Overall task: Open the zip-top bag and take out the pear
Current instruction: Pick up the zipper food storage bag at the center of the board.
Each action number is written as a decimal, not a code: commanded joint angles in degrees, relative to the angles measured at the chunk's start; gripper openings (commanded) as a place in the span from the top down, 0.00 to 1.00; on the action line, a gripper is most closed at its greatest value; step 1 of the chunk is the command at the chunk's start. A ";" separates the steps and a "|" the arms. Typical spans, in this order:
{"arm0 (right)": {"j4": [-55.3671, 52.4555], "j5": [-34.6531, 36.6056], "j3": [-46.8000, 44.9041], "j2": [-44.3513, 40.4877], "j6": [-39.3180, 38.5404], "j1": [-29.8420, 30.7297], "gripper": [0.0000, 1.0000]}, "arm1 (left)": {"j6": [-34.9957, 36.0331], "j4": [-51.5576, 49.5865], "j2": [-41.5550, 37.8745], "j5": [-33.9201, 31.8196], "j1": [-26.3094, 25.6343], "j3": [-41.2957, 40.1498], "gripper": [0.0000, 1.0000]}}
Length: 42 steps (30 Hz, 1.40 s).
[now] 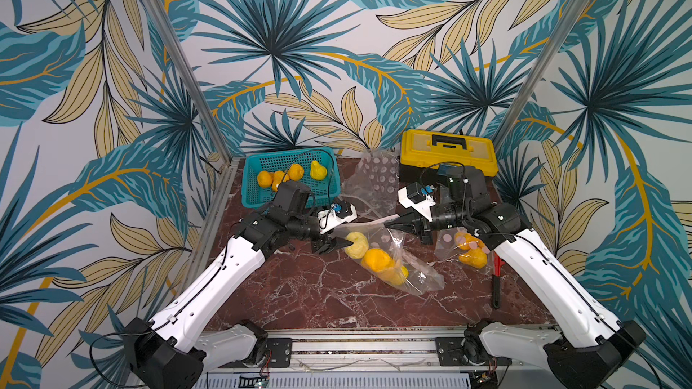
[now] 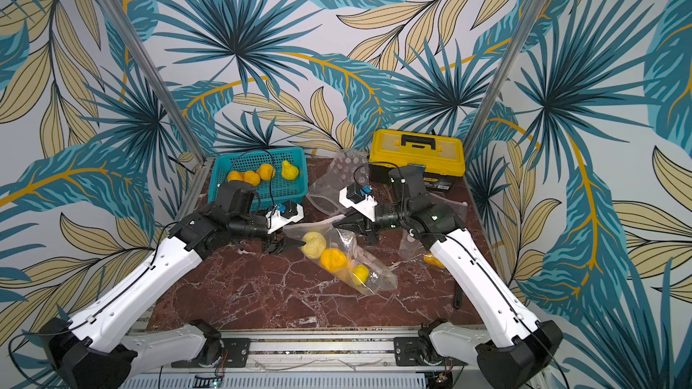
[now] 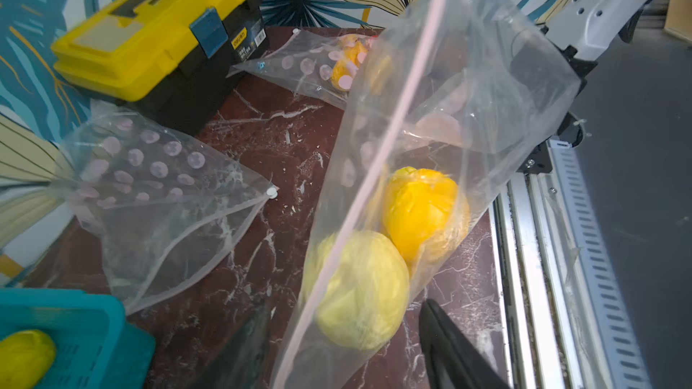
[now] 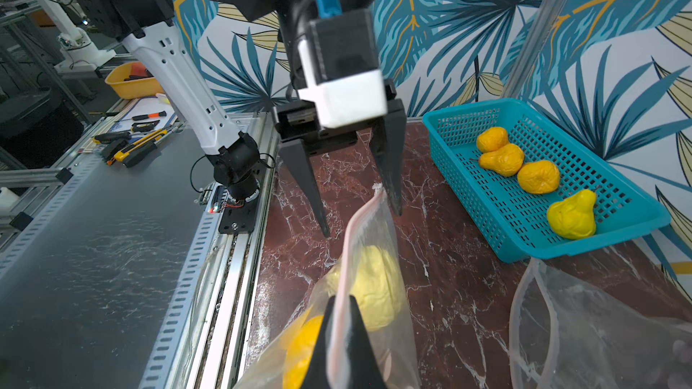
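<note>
The bag [image 1: 389, 256] lies on the table [image 1: 299, 293] in front of the toolbox [image 1: 448, 151], and its zip strip is lifted. The strip is pinched at one end by the right gripper [image 4: 346, 334], whose jaws are pressed together on it. The left gripper [image 4: 361, 202] is held at the other end of the strip, with jaws spread on both sides of it and nothing yet gripped. A pale pear [image 3: 359, 293] is seen inside the bag, nearest to the left gripper, with orange pears [image 3: 423, 211] behind it. For a good opening, only one wall of the bag should be caught by the left jaws, then pulled away from the toolbox while the right hold is kept firm. If both walls are caught, the mouth is probably not opened.
</note>
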 commanded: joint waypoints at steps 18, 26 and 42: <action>9.87 20.33 -4.00 -8.35 12.11 -0.23 0.31 | 3.55 -14.85 -2.55 -9.73 0.85 14.58 1.00; 13.24 15.84 -1.23 -5.33 15.88 2.70 0.26 | 4.29 -22.49 2.50 -19.06 -5.69 21.11 1.00; 8.18 19.96 -2.21 1.45 19.35 11.74 0.29 | -1.29 -24.35 8.93 -23.10 -7.63 23.06 1.00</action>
